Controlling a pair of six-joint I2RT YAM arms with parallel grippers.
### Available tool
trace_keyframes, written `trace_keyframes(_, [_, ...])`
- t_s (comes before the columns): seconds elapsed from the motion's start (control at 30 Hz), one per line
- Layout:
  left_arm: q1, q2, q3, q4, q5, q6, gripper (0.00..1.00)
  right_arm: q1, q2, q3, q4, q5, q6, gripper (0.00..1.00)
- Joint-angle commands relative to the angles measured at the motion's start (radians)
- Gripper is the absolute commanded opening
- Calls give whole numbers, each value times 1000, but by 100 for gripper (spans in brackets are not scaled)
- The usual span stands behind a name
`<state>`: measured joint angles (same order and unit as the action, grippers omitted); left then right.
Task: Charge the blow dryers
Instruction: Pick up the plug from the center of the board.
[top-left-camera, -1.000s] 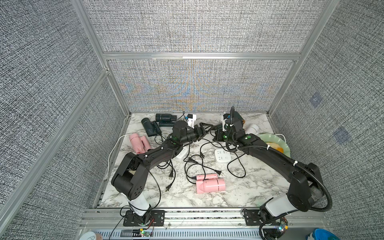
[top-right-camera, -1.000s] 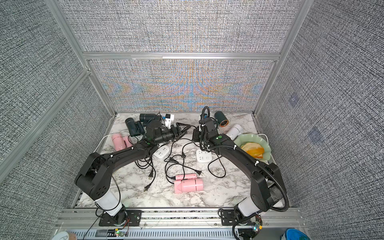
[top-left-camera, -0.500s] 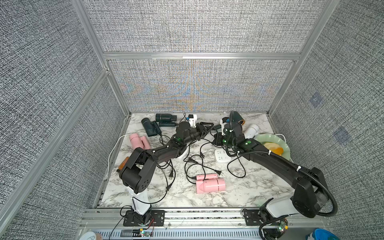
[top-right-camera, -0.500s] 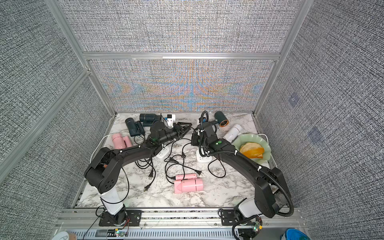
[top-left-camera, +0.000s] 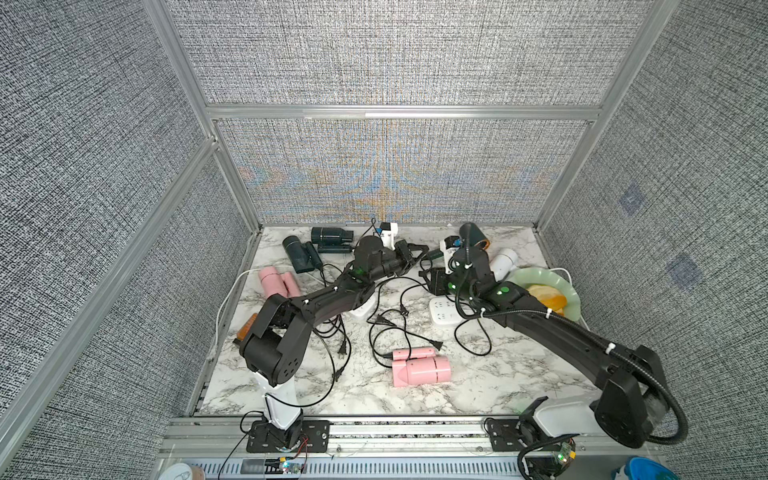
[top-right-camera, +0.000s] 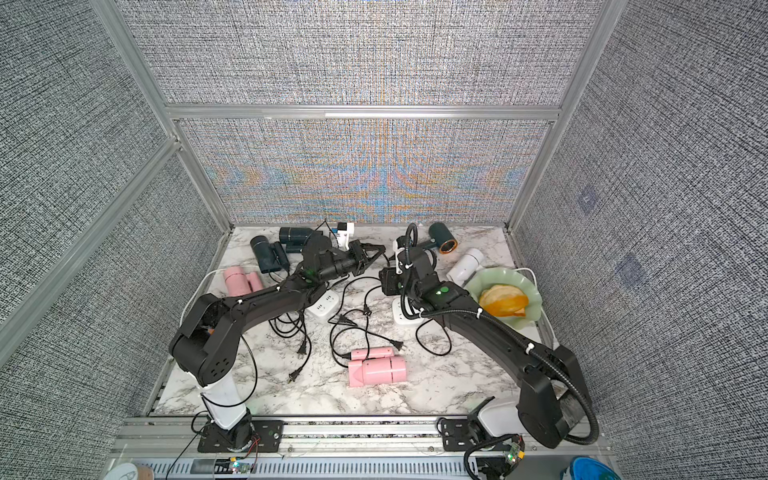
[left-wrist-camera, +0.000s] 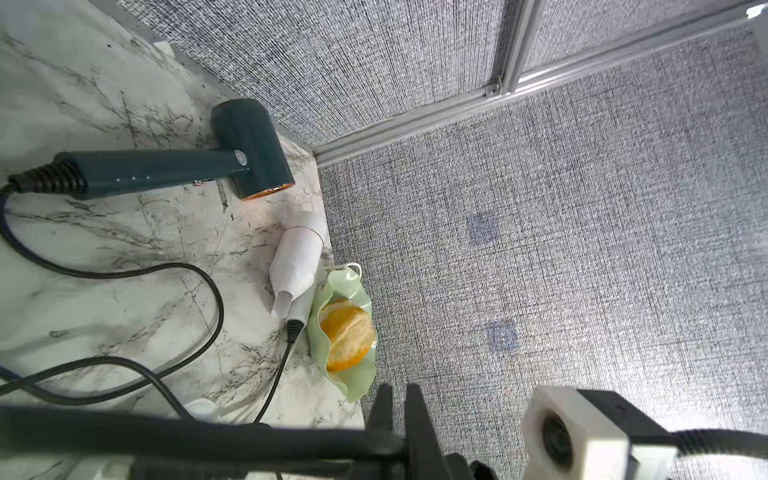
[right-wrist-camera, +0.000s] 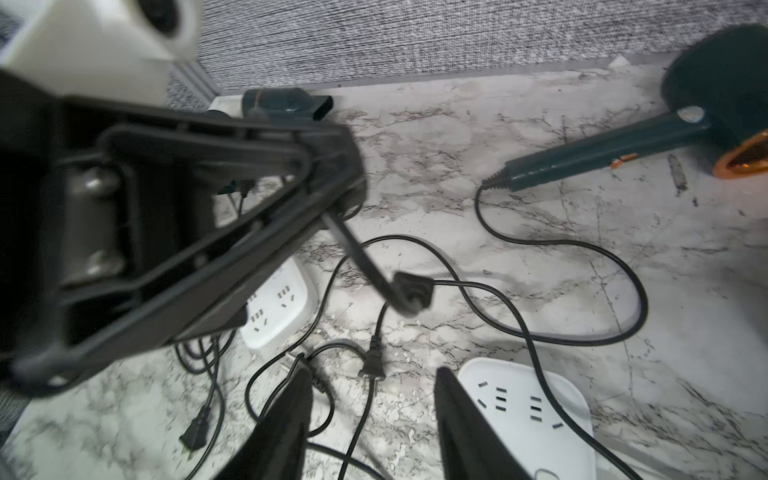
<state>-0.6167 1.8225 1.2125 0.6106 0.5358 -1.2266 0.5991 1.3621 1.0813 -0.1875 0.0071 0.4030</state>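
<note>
My left gripper (top-left-camera: 419, 249) (left-wrist-camera: 399, 388) hovers over the back middle of the table, shut on a black cord whose plug (right-wrist-camera: 411, 291) dangles below the tips. My right gripper (top-left-camera: 432, 282) (right-wrist-camera: 374, 415) is just to its right, open, above a loose plug (right-wrist-camera: 372, 368) and a white power strip (right-wrist-camera: 532, 411). The dark green copper-ringed blow dryer (top-left-camera: 473, 237) (left-wrist-camera: 245, 153) and the white one (top-left-camera: 503, 262) lie at the back right. Two dark teal dryers (top-left-camera: 299, 251) (top-left-camera: 330, 237) lie back left, one pink dryer (top-left-camera: 276, 280) at the left, another (top-left-camera: 422, 368) near the front.
A second power strip (top-right-camera: 324, 305) lies under my left arm. Tangled black cords (top-left-camera: 386, 328) with loose plugs cover the middle. A green plate (top-left-camera: 569, 299) with orange slices sits at the right edge, and an amber bottle (top-left-camera: 247, 328) at the left edge.
My left gripper has closed on the cord. My right gripper has opened, let it go and dropped lower toward the power strip.
</note>
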Motion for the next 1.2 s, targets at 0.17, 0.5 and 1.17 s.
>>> trace_keyframes(0.17, [37, 47, 238, -454, 261, 406, 2, -36, -116, 1, -139, -194, -191, 60])
trace_keyframes(0.5, [64, 91, 438, -912, 424, 801, 4, -79, -101, 18, -138, -332, -246, 49])
trace_keyframes(1.17, [66, 85, 491, -1097, 515, 926, 5, -87, 51, 35, 101, -365, -151, 29])
